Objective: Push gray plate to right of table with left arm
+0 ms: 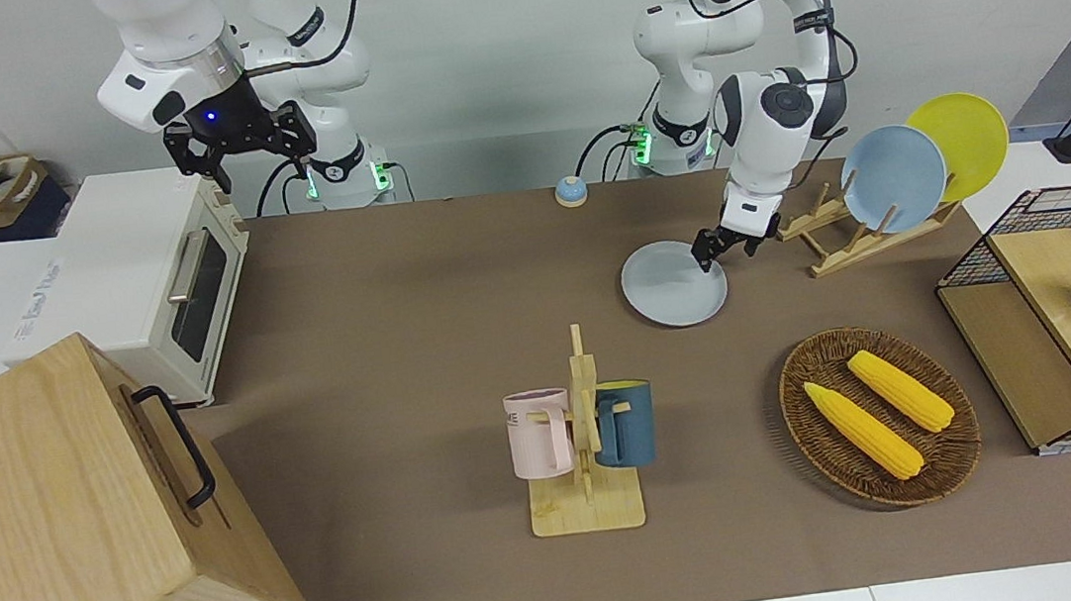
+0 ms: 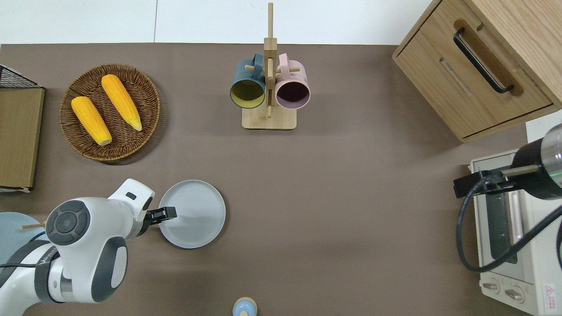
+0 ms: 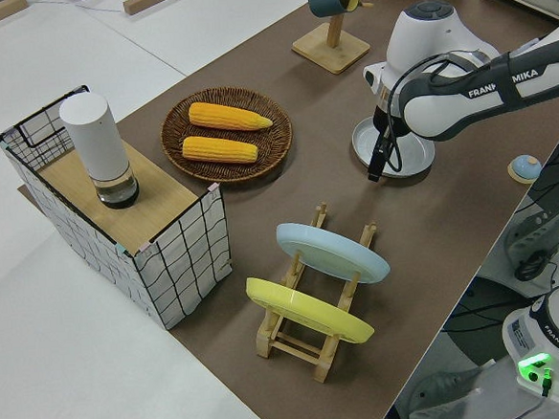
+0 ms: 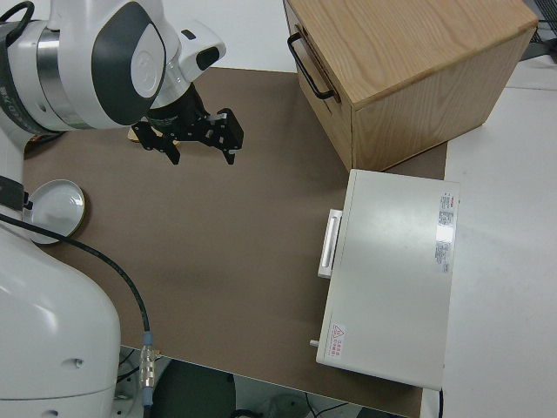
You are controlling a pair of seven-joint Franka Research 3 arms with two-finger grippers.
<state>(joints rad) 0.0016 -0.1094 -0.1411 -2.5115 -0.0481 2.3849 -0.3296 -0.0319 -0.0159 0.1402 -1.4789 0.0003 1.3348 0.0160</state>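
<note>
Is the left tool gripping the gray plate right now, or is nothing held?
Nothing is held. The left tool sits at the gray plate's rim toward the left arm's end, apparently set to push it. The right arm is parked.

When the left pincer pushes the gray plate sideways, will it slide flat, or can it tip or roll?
The gray plate lies flat on the table and looks stiff, so it will probably slide, not roll. The left pincer sits over its rim toward the left arm's end; pressing down there might tilt it slightly. The matte covering may drag, so it could turn a little.

A robotics lab: two white arms (image 1: 774,106) bolted beside a prop-laden table (image 1: 395,285)
</note>
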